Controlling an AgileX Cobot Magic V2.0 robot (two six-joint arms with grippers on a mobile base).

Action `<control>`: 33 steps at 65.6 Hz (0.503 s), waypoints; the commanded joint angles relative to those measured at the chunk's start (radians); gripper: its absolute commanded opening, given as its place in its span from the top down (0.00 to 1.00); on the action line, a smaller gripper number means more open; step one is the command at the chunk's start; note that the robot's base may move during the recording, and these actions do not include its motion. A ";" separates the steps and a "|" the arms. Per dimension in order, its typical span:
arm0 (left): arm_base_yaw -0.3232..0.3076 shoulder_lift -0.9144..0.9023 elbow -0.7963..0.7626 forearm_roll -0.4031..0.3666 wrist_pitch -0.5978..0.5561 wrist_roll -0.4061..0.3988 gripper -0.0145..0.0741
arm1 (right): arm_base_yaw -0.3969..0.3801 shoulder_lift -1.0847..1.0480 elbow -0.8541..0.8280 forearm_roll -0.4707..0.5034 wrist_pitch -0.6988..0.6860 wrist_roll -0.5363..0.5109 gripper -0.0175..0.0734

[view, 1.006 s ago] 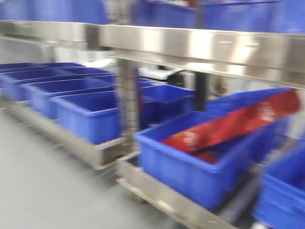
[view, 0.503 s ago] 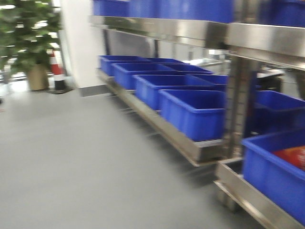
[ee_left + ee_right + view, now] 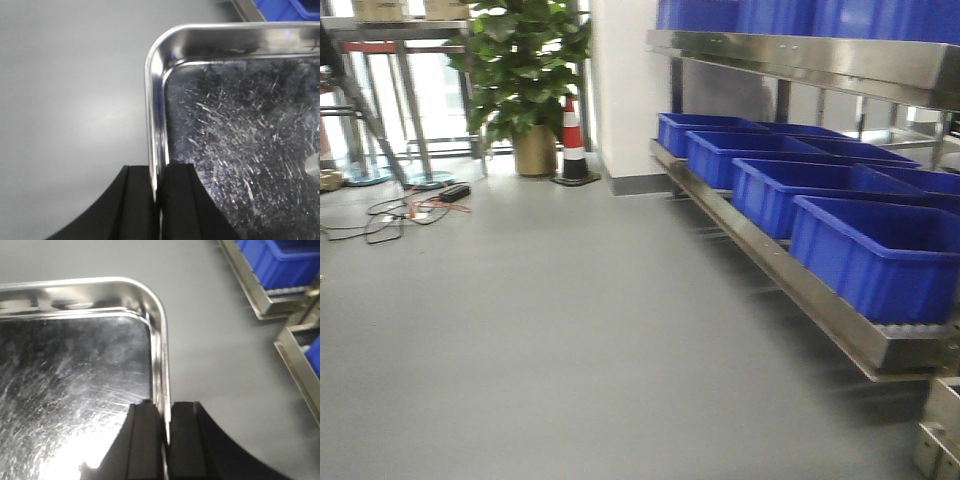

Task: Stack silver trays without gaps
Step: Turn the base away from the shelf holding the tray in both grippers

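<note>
Honestly can't make out a single word, label or number anywhere here, not on the blue bins [image 3: 860, 255], the silver tray [image 3: 240, 130] or the striped cone [image 3: 574, 140].

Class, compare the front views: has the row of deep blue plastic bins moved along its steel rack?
No. The deep blue plastic bins still line the steel rack's lower ledge. Bins and rack shifted right in frame together, so the view swung left.
</note>
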 commanded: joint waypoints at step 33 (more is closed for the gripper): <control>-0.025 0.013 -0.002 -0.027 -0.091 0.018 0.85 | 0.020 0.005 -0.019 -0.009 -0.141 -0.001 0.82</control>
